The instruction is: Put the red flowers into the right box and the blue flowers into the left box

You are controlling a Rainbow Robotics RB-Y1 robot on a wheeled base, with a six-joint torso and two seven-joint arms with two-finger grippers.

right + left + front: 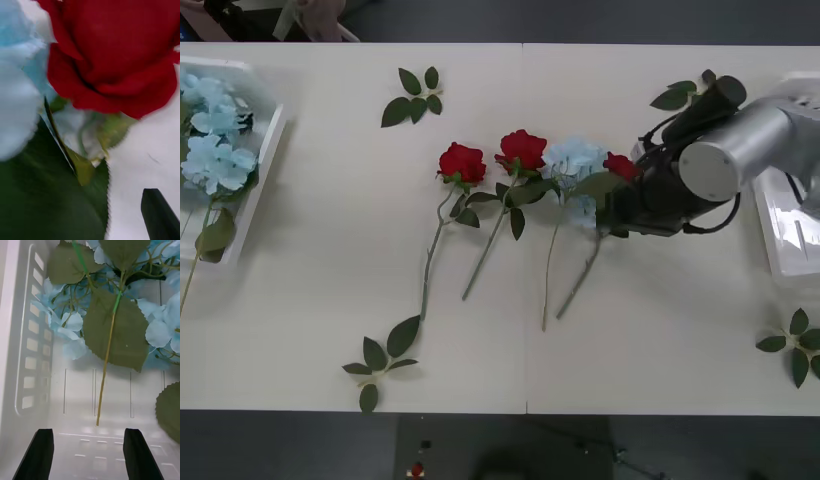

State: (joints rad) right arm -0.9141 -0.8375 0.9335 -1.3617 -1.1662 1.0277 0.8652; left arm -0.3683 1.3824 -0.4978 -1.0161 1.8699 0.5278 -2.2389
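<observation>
Near edge of counter (630, 360): loose leaf sprigs (380, 355) only, not part of the job; mid-counter lie 3 red flowers in a row w/ 1 blue flower (572, 158) between 2nd and 3rd, stems trailing toward the robot; so roughly part done, judging by the boxes: left box (268, 150) already holds several blue blooms, right box (780, 235) looks bare where visible, though arm hides much of it.

Left: 1 blue to go left, 3 reds to go right.

Right end effector (620, 205) sits low at the rightmost red flower (620, 165), approx. at its bloom/stem top; in right wrist view the bloom is right up close, blue petals beside it; one black finger (159, 213) in sight, other hidden by leaves; it's spread, not pinching.

Left end effector (88, 453) hovers over left box interior, fingers spread, nothing between them; blue stems lie just beyond.
</observation>
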